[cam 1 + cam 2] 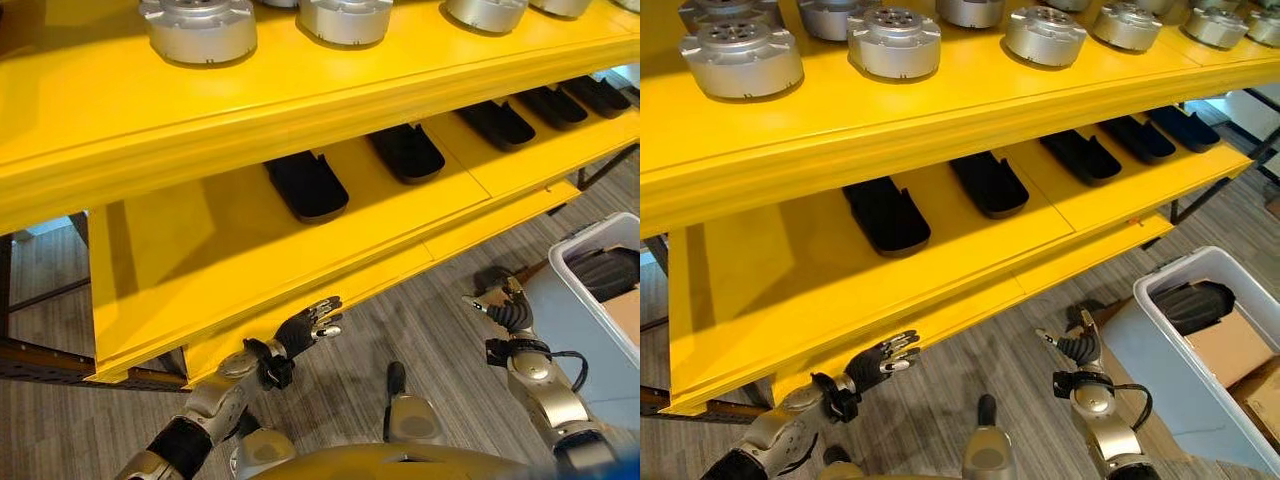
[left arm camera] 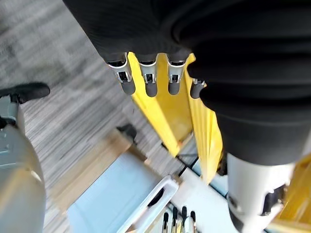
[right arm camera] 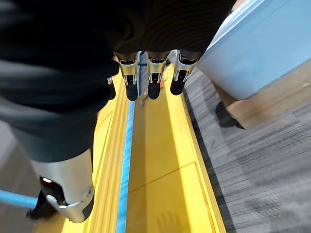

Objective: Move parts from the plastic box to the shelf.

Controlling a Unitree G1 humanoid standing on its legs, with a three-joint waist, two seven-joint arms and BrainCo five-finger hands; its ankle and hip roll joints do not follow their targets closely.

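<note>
From the left eye view, the left hand [image 1: 305, 328] was seen just below the yellow shelf's [image 1: 300, 110] front edge, fingers released and empty. From the right eye view, the right hand [image 1: 1078, 346] was held beside the plastic box [image 1: 1160, 330], in which a dark part [image 1: 1193, 303] lay. Through both wrist views, straight, empty fingers [image 3: 153, 77] were shown.

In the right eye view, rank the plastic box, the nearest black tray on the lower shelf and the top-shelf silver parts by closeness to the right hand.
From the right hand:
1. Plastic box, on its right.
2. Black tray, lower shelf, up-left.
3. Silver parts, top shelf.
</note>
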